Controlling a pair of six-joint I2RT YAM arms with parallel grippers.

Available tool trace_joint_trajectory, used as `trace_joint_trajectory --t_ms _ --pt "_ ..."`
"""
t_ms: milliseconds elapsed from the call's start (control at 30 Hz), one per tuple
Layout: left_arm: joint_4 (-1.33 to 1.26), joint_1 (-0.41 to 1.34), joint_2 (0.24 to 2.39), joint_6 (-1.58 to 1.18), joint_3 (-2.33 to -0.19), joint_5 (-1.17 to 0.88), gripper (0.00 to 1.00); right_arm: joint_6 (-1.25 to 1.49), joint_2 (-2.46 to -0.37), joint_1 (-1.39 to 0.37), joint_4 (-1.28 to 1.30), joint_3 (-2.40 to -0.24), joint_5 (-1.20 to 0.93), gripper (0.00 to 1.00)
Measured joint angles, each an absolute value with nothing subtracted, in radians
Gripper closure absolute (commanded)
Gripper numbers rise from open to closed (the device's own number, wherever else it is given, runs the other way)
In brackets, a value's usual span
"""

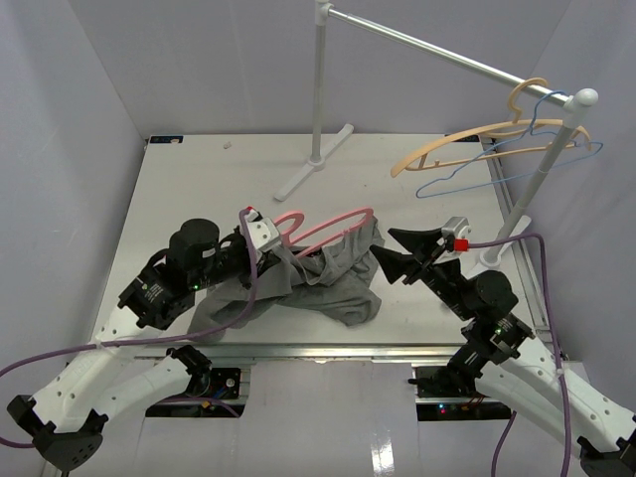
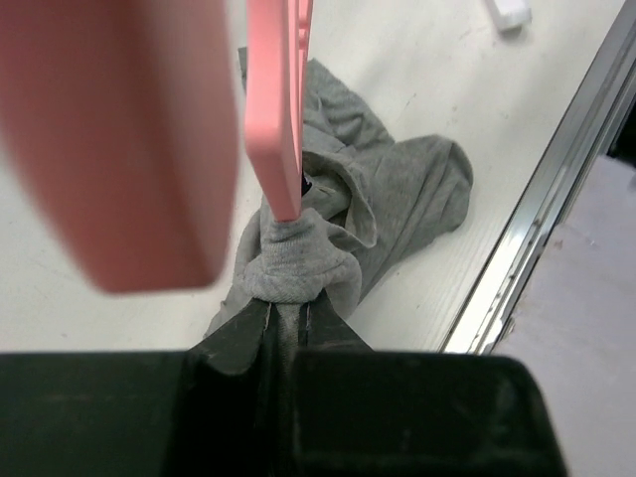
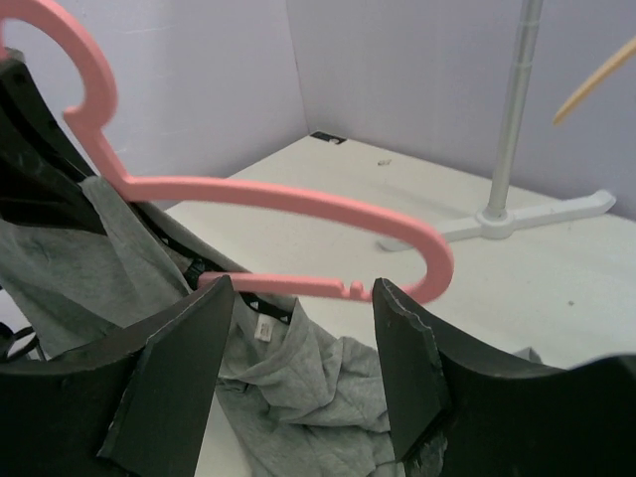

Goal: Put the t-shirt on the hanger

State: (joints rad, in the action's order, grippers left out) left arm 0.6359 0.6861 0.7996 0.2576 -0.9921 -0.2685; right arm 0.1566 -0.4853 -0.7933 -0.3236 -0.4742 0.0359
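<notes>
The pink hanger [image 1: 328, 221] is held off the table, its hook towards my left gripper [image 1: 260, 234]. The grey t-shirt [image 1: 328, 278] hangs bunched from it and trails onto the table. In the left wrist view my left gripper [image 2: 286, 303] is shut on a wad of t-shirt [image 2: 397, 189] fabric, and the hanger [image 2: 273, 119] runs down into that wad. Whether the hanger is pinched too, I cannot tell. My right gripper [image 1: 388, 248] stands open just right of the hanger's rounded end. In the right wrist view its fingers [image 3: 298, 298] flank the hanger's lower bar [image 3: 278, 194] without touching it; the t-shirt [image 3: 318, 388] lies below.
A white garment rack stands behind, with one foot [image 1: 316, 159] at the back middle and one post [image 1: 537, 179] at the right. A tan wooden hanger [image 1: 447, 144] and a blue wire hanger [image 1: 477, 179] hang from its rail. The table's front edge [image 1: 328, 348] is close in front of the shirt.
</notes>
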Motion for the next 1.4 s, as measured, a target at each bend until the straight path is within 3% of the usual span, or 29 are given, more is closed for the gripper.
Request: trace_joint_trajectory --t_ms 600,967,1400 --pt "0.537 0.686 0.649 0.041 -0.846 -0.226 1.00 0.394 -0.861 -0.822 -0.476 -0.420 0.084 0.42" --pt "0.509 0.686 0.619 0.001 -0.817 -0.242 1.00 0.410 -1.041 -0.955 -0.593 -0.421 0.157 0.41" --pt "0.479 0.686 0.618 -0.024 -0.791 -0.248 1.00 0.414 -1.257 -0.984 -0.714 -0.429 0.188 0.45"
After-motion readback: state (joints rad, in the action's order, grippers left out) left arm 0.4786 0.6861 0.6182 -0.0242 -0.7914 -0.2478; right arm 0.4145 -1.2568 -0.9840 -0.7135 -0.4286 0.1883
